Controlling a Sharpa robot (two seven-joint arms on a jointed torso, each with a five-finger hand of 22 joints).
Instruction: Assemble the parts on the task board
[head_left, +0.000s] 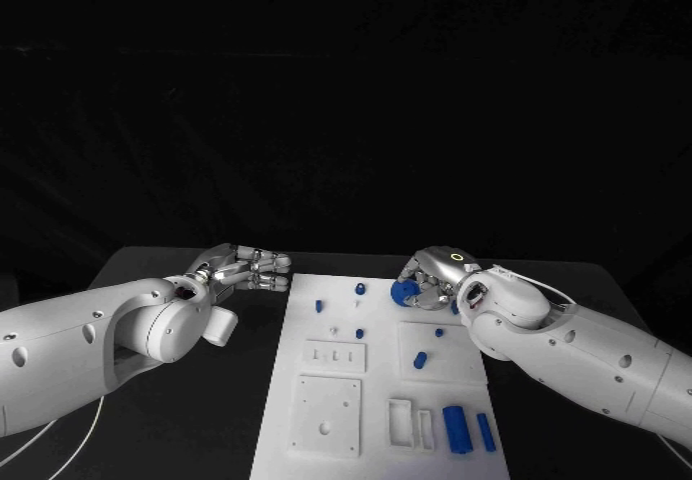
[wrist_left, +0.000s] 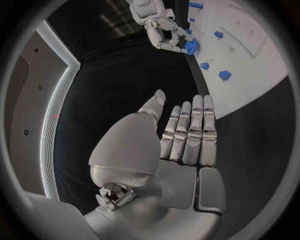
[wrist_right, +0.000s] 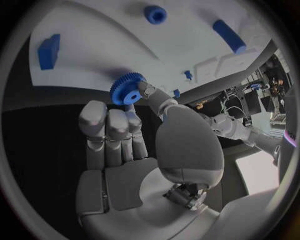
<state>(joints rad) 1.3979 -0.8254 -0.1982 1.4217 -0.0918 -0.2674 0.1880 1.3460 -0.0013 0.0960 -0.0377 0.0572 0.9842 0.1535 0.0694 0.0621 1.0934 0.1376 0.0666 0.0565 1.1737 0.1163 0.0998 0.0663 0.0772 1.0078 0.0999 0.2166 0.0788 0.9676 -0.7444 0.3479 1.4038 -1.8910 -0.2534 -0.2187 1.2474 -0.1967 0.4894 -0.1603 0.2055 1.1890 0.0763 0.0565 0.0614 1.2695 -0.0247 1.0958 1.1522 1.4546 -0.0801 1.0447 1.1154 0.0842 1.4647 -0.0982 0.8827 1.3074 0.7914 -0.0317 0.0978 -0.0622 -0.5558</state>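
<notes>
I have the right hand (head_left: 433, 280) over the far right part of the task board (head_left: 378, 400), and it pinches a blue gear (wrist_right: 127, 89) between its thumb and fingertips; in the right wrist view the toothed rim shows clearly, held just above the white plate. In the head view the gear (head_left: 405, 291) sits at the hand's left side, over the board's far edge.

My left hand (head_left: 248, 270) hangs over the black table (head_left: 144, 265) just left of the board's far left corner, holding nothing. In the left wrist view its fingers (wrist_left: 190, 130) lie straight and side by side with the thumb set apart, palm bare.

On the board I see a small blue peg (head_left: 356, 290) near the far edge, another small blue piece (head_left: 316, 305) at the far left, and a short blue piece (head_left: 420, 360) in the middle right. At the near right lie a thick blue cylinder (head_left: 456, 428) and a thinner blue bar (head_left: 486, 432) side by side, right of a white slotted block (head_left: 402, 420). A white square plate (head_left: 327, 415) sits at the near left.
</notes>
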